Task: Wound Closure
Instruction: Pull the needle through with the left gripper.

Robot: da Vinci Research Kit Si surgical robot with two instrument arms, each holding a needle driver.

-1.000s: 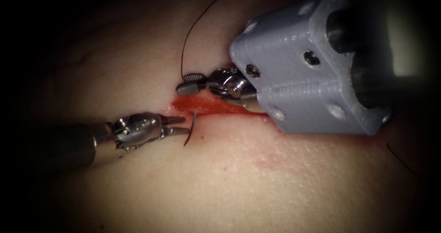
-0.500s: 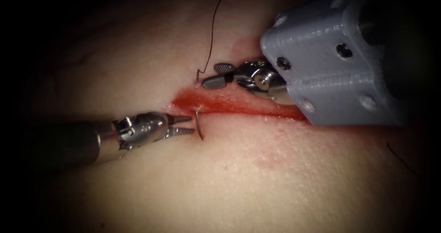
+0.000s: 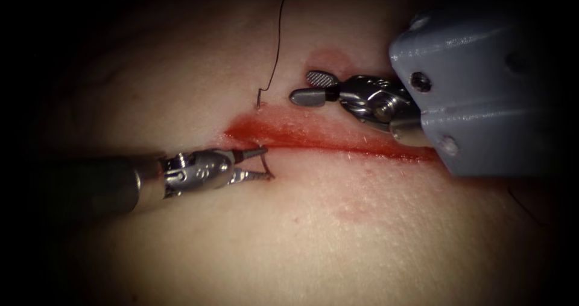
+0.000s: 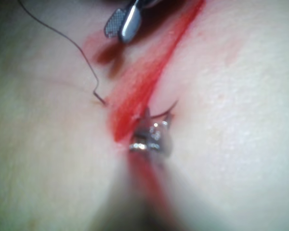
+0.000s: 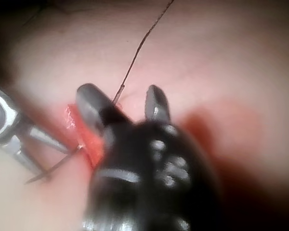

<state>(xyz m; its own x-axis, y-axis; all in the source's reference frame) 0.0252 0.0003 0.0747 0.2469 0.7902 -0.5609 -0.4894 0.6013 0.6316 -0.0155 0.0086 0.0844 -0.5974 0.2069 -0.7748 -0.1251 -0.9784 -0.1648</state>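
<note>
Pork belly tissue [image 3: 338, 233], pale and glistening, carries a long red cut [image 3: 325, 140] running roughly level across the endoscope view, with red fluid [image 3: 283, 131] pooled along it. Landmark for all places here is that cut.

At the cut's left end, the thin curved steel needle [image 3: 263, 161] emerges from the tissue on the cut's near lip. Its exposed stretch is short, with its long axis crossing the cut's line nearly at right angles, and its free end points away from the cut. The middle of the needle is buried in the tissue.

The left arm's slim silver pincer [image 3: 263, 162] comes in from the left, spread, one jaw either side of the exposed needle, not visibly clamping it.

On the cut's far side, the dark thin thread [image 3: 274, 58] joins the needle's protruding tail just beyond the left end and rises away. The right arm's broader silver pincer [image 3: 309, 87] hovers above the far lip, parted and holding nothing.
</note>
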